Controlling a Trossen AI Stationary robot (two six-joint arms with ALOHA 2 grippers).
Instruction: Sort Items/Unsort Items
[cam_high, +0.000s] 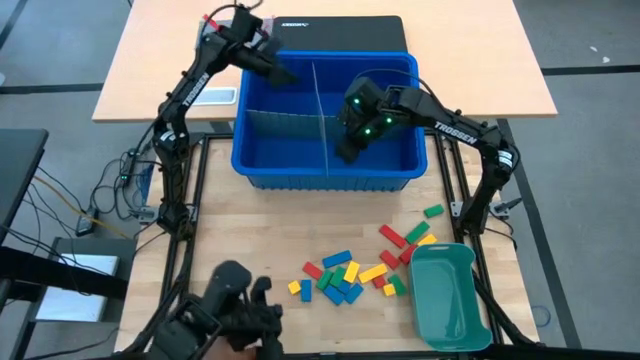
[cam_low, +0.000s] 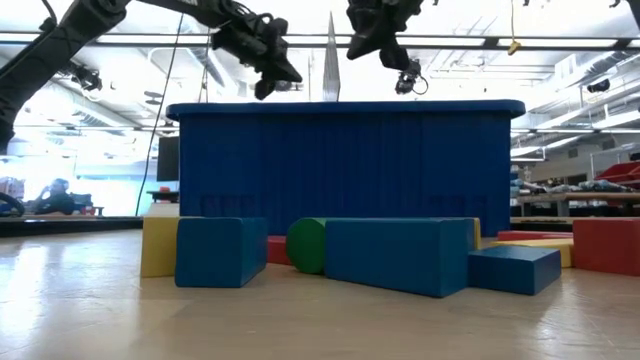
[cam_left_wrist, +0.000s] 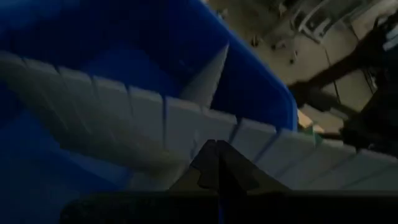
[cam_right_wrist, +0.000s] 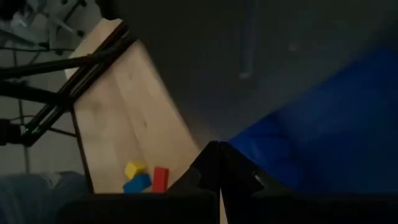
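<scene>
Blocks (cam_high: 345, 275) scattered on table (cam_high: 250, 240), left gripper (cam_high: 285, 75) and right gripper (cam_high: 345, 152) poised over blue bin (cam_high: 325, 178), both pressed together, nothing pinched

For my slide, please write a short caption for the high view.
Both grippers, left and right, hang shut over the blue bin; coloured blocks lie scattered beside a teal tray.

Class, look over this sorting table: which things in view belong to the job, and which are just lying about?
Job:
toy blocks
blue bin
grey dividers
teal tray
left end effector
right end effector

Lying about:
black laptop
cables
</scene>
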